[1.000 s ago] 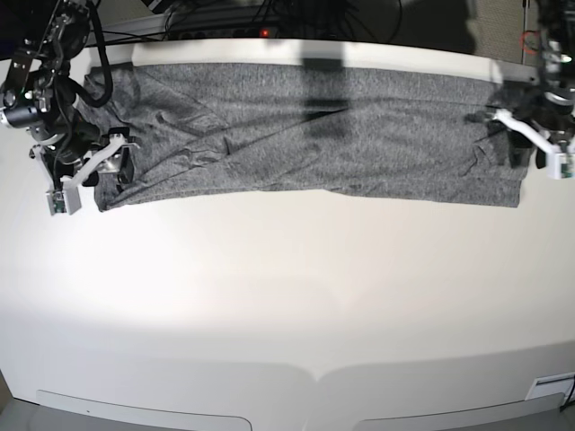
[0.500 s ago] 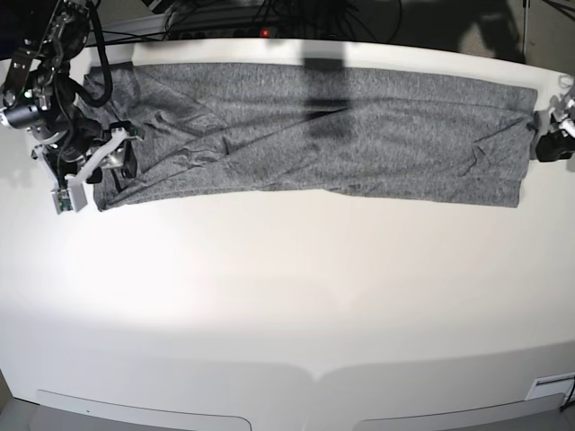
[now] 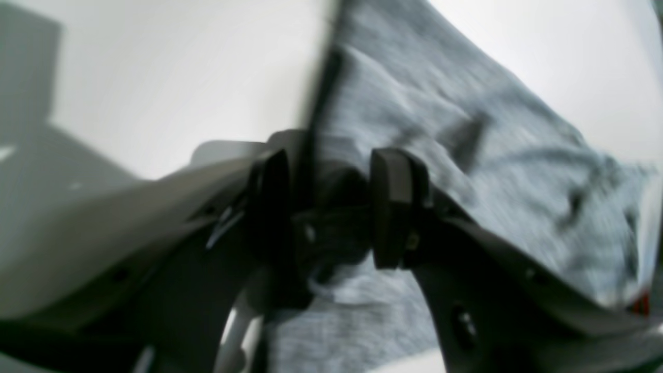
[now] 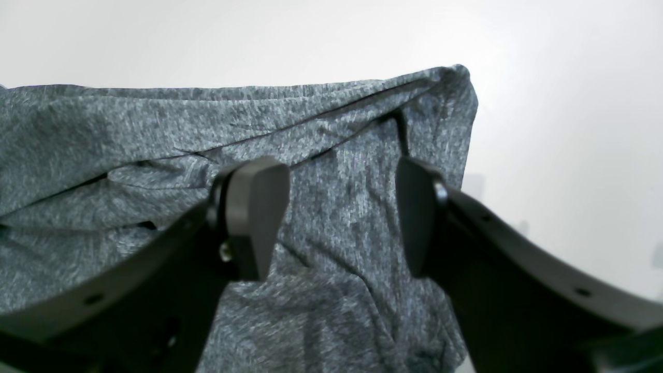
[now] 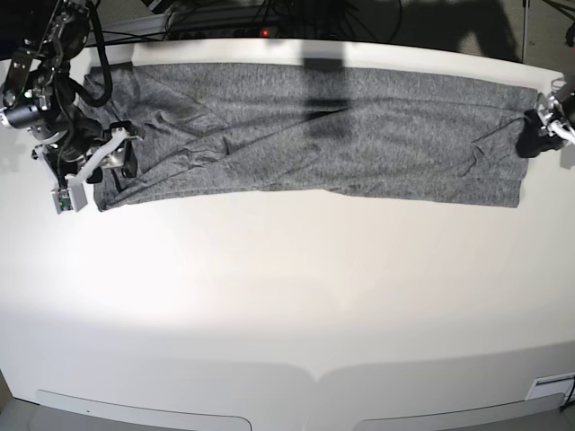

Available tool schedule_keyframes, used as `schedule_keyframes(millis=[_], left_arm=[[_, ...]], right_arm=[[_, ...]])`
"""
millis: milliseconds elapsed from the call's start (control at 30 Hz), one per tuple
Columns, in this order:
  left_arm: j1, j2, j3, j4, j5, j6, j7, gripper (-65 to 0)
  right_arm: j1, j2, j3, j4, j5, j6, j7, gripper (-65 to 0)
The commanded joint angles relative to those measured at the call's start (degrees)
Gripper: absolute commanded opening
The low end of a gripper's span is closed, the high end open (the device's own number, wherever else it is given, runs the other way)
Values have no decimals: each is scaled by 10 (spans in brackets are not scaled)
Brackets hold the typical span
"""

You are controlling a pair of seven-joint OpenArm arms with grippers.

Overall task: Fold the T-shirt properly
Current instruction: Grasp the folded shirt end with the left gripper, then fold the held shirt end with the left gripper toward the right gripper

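Both grippers are set at the ends of the T-shirt (image 5: 323, 135), a heather-grey knit strip spread across the white table (image 5: 287, 296). Right gripper (image 4: 339, 217) jaws are held apart over wrinkled cloth; the left gripper (image 3: 331, 207) is blurred, its pads parted, a grip on cloth cannot be told.

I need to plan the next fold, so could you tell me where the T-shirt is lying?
In the base view, the T-shirt lies stretched along the table's far edge, spanning nearly left to right.
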Motion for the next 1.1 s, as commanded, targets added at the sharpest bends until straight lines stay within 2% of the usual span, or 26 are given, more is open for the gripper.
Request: schedule_keyframes(millis=[0, 267, 333, 433, 533, 633, 700, 733, 800, 933, 967, 1067], left_arm=[[-1, -8, 12, 9, 11, 5, 23, -397], [-1, -8, 88, 34, 11, 5, 5, -411], [-1, -8, 92, 34, 11, 5, -7, -477], [-2, -10, 91, 34, 12, 5, -9, -650], [-2, -15, 91, 34, 26, 5, -13, -650], [-1, -26, 91, 34, 101, 5, -64, -650], [-1, -34, 91, 34, 167, 64, -98, -650], [-1, -37, 91, 34, 194, 81, -108, -650], [-1, -45, 91, 34, 226, 93, -118, -650], [-1, -62, 91, 34, 255, 94, -120, -650], [-1, -66, 91, 34, 261, 102, -120, -650], [-1, -76, 91, 34, 298, 153, -128, -650]], right_arm=[[5, 8, 3, 11, 3, 4, 11, -286], [5, 8, 3, 11, 3, 4, 11, -286], [5, 8, 3, 11, 3, 4, 11, -286], [5, 8, 3, 11, 3, 4, 11, -286], [5, 7, 3, 11, 3, 4, 11, -286], [5, 7, 3, 11, 3, 5, 11, -286], [4, 7, 3, 11, 3, 7, 11, -286], [4, 7, 3, 11, 3, 7, 11, -286], [5, 7, 3, 11, 3, 7, 11, -286], [5, 8, 3, 11, 3, 7, 11, -286], [4, 7, 3, 11, 3, 7, 11, -286], [4, 8, 3, 11, 3, 7, 11, -286]])
